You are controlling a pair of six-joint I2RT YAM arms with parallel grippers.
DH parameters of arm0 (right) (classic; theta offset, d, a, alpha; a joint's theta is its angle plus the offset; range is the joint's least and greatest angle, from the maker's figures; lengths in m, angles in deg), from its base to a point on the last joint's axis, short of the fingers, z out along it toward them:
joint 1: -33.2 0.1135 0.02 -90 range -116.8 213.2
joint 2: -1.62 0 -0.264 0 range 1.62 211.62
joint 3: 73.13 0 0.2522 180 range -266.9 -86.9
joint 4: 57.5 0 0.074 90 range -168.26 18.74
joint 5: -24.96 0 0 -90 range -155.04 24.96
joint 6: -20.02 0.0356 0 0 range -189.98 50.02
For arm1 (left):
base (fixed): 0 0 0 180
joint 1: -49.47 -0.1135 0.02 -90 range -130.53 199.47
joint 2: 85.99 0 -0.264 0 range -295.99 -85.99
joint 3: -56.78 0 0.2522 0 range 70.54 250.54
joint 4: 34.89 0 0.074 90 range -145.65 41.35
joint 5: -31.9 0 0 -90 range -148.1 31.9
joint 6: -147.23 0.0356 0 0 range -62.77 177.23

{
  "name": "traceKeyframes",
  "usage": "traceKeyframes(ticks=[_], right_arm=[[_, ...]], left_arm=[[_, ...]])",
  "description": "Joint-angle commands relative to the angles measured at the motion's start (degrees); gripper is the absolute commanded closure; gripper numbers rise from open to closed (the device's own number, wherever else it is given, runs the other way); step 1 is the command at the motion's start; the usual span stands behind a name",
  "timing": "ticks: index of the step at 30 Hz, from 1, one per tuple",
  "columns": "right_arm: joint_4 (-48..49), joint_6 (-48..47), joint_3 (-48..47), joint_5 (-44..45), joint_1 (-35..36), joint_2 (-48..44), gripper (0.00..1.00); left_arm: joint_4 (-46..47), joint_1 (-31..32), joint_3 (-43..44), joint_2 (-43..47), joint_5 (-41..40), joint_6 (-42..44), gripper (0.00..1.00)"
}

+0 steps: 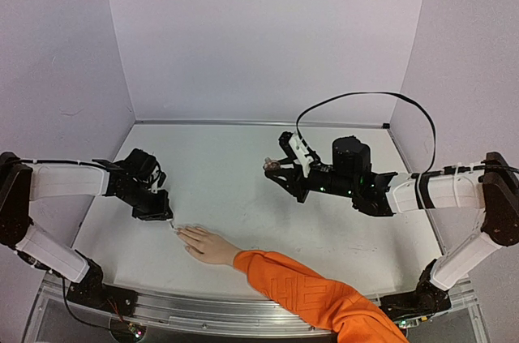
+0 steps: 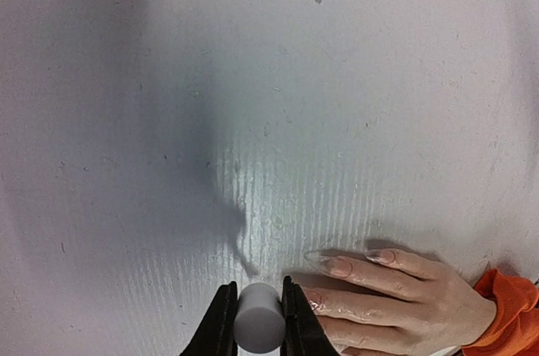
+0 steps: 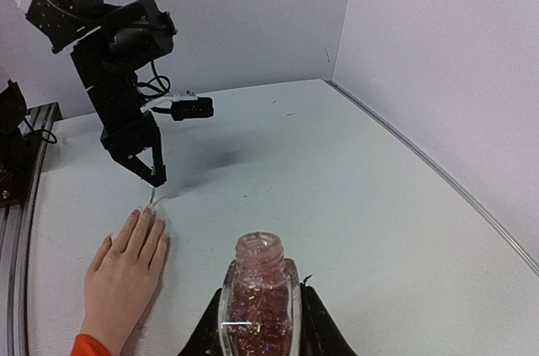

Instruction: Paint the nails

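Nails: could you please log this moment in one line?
left gripper: shut on brush cap | brush: at hand's fingertips | right gripper: shut on open bottle

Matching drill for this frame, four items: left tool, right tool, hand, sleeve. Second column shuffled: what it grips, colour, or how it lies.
1 left tool
2 right tool
3 hand
4 sleeve

A orange
B shut on glitter bottle
C flat on table, palm down
D shut on grey cap

Pairs: 1-D, 2-B, 3-C, 4-A
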Motion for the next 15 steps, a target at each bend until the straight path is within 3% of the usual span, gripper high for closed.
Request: traceKeyframes(ticks=[1, 7, 15], right_arm=[[2.8, -0.32, -2.59, -0.19, -0.31, -0.75, 1.0], [2.85, -0.51, -2.17, -0.91, -0.3, -1.5, 1.0], [3.81, 0.04, -1.82, -4.66, -0.3, -1.08, 1.0]], left_arm=[[-1.66, 0.02, 1.67, 3.08, -4.1, 0.03, 1.0], [-6.13, 0.02, 3.98, 10.46, -4.01, 0.75, 1.0], [-6.61, 1.0, 12.14, 16.51, 7.01, 0.77, 1.0]])
